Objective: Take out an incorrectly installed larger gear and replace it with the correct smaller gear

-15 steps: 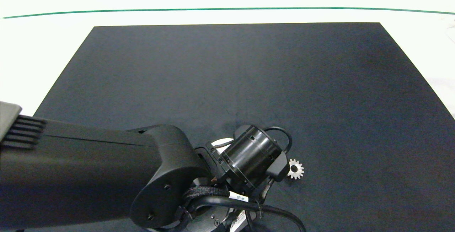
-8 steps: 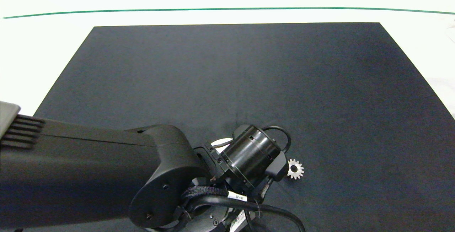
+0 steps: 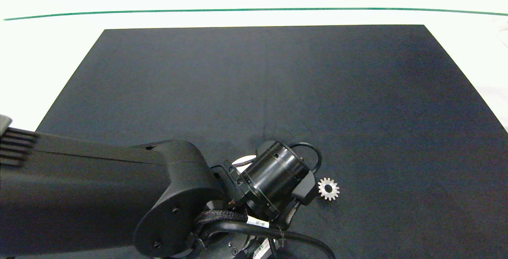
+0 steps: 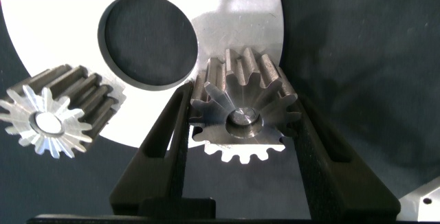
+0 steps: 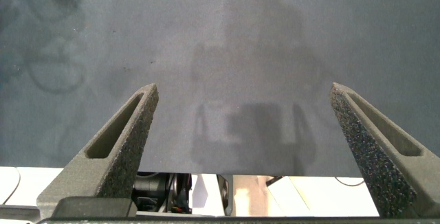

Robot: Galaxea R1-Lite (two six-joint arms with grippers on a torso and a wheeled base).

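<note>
Left gripper [image 4: 240, 124] closed on a gear seated on the silver plate [image 4: 55, 38].

The fingers [image 4: 165, 141] press both flanks of the larger gear [image 4: 240, 114], which sits on a shaft. A second gear [image 4: 58, 110] stands beside it on the plate, past a dark round hole [image 4: 146, 42]. The smaller gear [image 3: 328, 188] lies loose on the black mat [image 3: 278, 84], just beside the wrist. Right gripper [image 5: 240, 135] hangs wide open, empty, well apart.

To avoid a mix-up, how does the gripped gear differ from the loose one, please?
The larger gear sits on the silver plate, a pin filling its bore, between the fingers of the left tool; the smaller gear lies free on the black mat, bore open. Both are silver spur gears.
</note>
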